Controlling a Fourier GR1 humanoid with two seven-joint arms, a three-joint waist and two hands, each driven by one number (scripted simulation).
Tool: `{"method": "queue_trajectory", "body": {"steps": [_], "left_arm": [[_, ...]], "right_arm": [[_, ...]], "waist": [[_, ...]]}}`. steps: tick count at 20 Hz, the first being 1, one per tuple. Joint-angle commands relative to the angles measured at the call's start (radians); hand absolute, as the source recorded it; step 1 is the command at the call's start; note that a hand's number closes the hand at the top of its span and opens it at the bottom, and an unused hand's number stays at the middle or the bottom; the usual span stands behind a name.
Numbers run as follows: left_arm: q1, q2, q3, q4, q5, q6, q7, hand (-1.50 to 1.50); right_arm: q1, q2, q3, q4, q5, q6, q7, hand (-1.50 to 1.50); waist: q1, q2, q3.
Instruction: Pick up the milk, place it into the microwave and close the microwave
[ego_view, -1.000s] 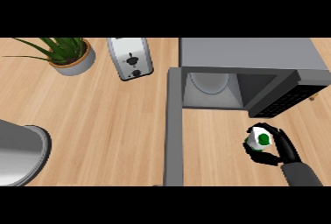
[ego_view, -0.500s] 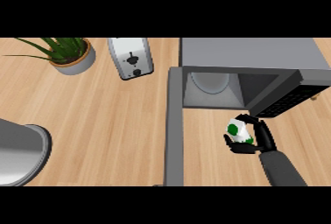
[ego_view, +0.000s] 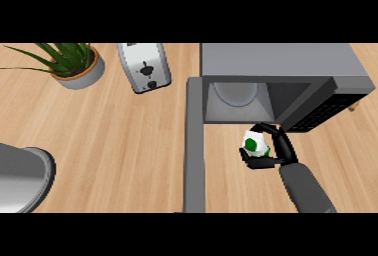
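**Milk in right hand, just outside the microwave opening**

My right hand has its fingers and thumb curled round the milk. It's a small white carton with a green spot facing up. The fingers wrap the carton's right side and the thumb hooks under its near end, so part of the carton is hidden.

The carton is off the counter, held in front of the microwave, right at the front lip of the cavity. It's not inside: the far end of the carton sits about level with the cavity floor's front edge, slightly right of centre of the opening.

The microwave door is swung fully open and runs toward me as a long grey slab along the left of the opening. The carton is to the right of the door, apart from it. Inside the cavity I can see a pale round turntable. The dark control panel is just to the right of my hand, near my fingers; can't tell if they touch.

My grey forearm comes in from the lower edge, angled up and left to the hand.

My left hand is not visible.

Elsewhere: toaster left of the microwave, potted plant at far left, and a grey rounded object at the lower left edge that I can't identify.
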Motion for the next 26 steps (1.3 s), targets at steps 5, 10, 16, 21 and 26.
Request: {"method": "queue_trajectory", "body": {"steps": [5, 10, 16, 21, 26], "left_arm": [[-0.058, 0.011, 0.060, 0.031, 0.023, 0.003, 0.046, -1.50], [-0.079, -0.003, 0.058, 0.132, -0.040, -0.056, -0.009, -1.50], [-0.088, -0.021, 0.045, 0.055, -0.036, -0.012, 0.045, -1.50], [-0.180, -0.004, 0.051, 0.122, -0.048, 0.009, 0.087, -1.50], [-0.159, -0.001, 0.066, 0.153, -0.026, -0.060, 0.064, -1.50]], "right_arm": [[0.038, 0.062, 0.086, -0.307, 0.003, -0.017, 0.148, 1.50], [-0.052, 0.081, 0.132, -0.441, 0.025, -0.042, 0.423, 1.50], [-0.201, -0.028, 0.071, -0.291, 0.003, 0.049, 0.502, 1.50], [-0.339, 0.009, 0.066, -0.121, 0.072, -0.138, 0.531, 1.50], [-0.418, -0.063, -0.006, 0.051, 0.060, -0.214, 0.487, 1.50]], "waist": [[-0.018, -0.004, -0.001], [-0.011, -0.005, -0.001], [0.009, 0.006, 0.001], [0.019, 0.012, 0.001], [0.049, 0.022, 0.002]]}}
